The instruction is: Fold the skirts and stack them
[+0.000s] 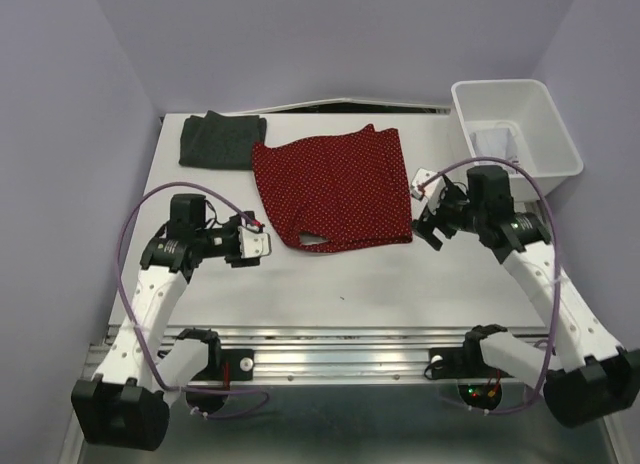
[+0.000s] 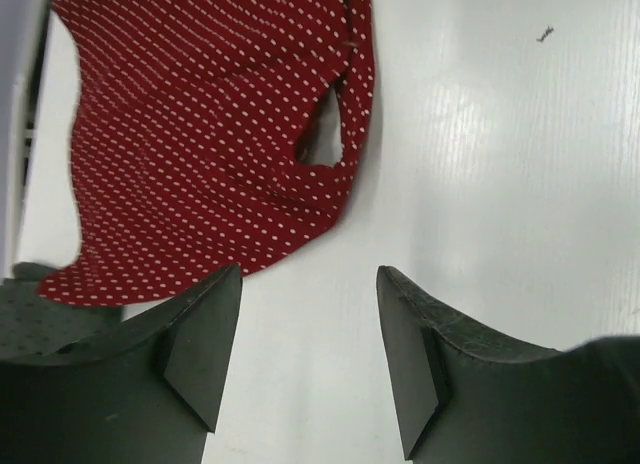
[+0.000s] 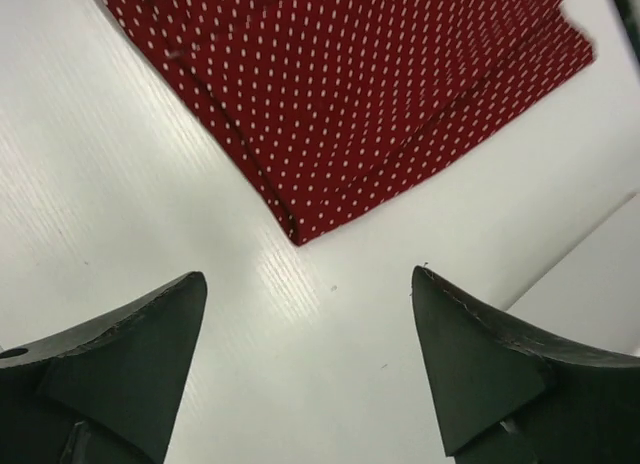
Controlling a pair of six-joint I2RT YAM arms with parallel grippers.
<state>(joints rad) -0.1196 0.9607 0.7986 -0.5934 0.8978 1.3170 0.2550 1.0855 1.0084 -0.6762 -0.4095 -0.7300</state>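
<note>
Mid-desk toward far edge: red dotted skirt [image 1: 335,189], flat, part-folded. Dark skirt [image 1: 222,141] folded at far left corner. I see left gripper [image 1: 262,240] part open, right gripper [image 1: 428,229] spread wide, both empty, beside red dotted skirt's near corners. My read: folding red; next needs both pinching near edge.
</note>
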